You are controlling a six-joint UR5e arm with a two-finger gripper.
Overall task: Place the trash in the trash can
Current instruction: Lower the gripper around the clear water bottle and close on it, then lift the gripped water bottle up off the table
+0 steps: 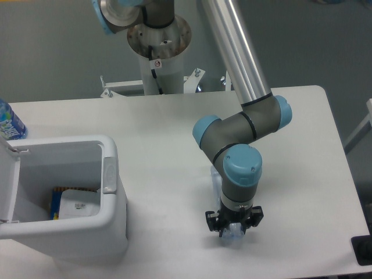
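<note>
At the far left edge a clear plastic bottle with a bright blue label stands partly cut off by the frame, just beyond the bin. The boxy white plastic trash can with a rounded rim sits at the near left of the white table, its flip lid swung open to the left. Inside it, on the bottom, lies a small flat white plastic wrapper, and just left of that a yellow-and-blue printed packet shows along the wrapper's edge.

Beyond the table's far edge, near the middle, rises the white cylindrical robot pedestal. From above it the silver tube of the grey arm with light blue joint caps slants down to the right part of the table, where the wrist points straight down.

Under the wrist, well apart from the trash can to the right, lies the long slim clear plastic bottle flat on the table, running near-to-far and mostly hidden by the arm. The black two-finger gripper is down over the bottle's near end, its fingers set on either side of the clear plastic and apparently pinching it, though the contact itself is hard to make out.
</note>
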